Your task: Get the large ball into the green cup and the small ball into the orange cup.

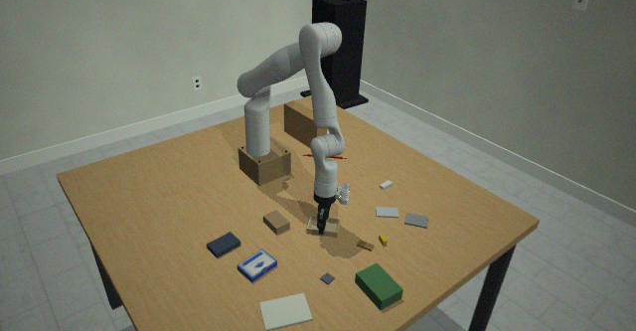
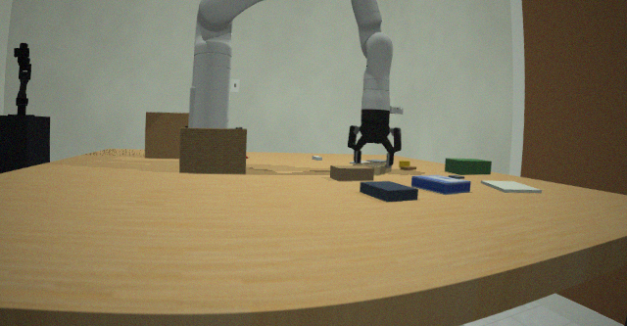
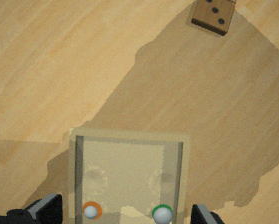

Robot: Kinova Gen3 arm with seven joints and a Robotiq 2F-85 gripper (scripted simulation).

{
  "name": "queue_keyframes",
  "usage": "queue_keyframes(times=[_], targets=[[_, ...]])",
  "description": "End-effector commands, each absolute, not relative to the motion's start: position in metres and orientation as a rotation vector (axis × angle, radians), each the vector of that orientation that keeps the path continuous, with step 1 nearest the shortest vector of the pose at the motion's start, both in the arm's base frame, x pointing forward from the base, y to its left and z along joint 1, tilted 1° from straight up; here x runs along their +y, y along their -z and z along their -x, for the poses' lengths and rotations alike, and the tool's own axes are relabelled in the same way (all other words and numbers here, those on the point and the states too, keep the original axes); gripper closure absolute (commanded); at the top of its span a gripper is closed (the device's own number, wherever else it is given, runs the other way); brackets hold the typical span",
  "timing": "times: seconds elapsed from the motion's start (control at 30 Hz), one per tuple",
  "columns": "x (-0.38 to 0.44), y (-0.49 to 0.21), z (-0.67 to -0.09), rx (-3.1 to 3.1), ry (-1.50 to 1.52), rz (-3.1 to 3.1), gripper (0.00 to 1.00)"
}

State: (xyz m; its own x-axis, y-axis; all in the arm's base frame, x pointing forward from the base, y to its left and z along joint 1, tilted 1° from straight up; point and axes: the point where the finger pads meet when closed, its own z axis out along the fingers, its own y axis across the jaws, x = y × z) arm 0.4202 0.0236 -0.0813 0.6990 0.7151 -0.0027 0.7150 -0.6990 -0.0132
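Hand point(image 1: 322, 231) point(image 2: 374, 163) point(image 3: 125, 215) released around the wooden puzzle point(image 1: 333, 234) point(image 3: 130, 134); no writing is legible.

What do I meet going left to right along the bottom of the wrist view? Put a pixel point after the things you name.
Left fingertip point(image 3: 49, 207), small ball point(image 3: 90, 212) in the orange cup, large ball point(image 3: 162, 215) in the green cup, right fingertip point(image 3: 202, 215).

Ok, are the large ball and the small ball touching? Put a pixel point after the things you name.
Apart: the wrist view shows the small ball point(image 3: 90, 212) at the orange cup point(image 3: 92, 203), the large ball point(image 3: 163, 216) at the green cup point(image 3: 162, 206).
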Motion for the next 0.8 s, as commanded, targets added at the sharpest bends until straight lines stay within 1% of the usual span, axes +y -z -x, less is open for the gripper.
queue_keyframes(times=[0.0, 0.77], targets=[[0.0237, 0.0807, -0.4209, -1.214, -0.009, 2.886, 0.05], [0.0236, 0.0757, -0.4209, -1.214, -0.009, 2.886, 0.05]])
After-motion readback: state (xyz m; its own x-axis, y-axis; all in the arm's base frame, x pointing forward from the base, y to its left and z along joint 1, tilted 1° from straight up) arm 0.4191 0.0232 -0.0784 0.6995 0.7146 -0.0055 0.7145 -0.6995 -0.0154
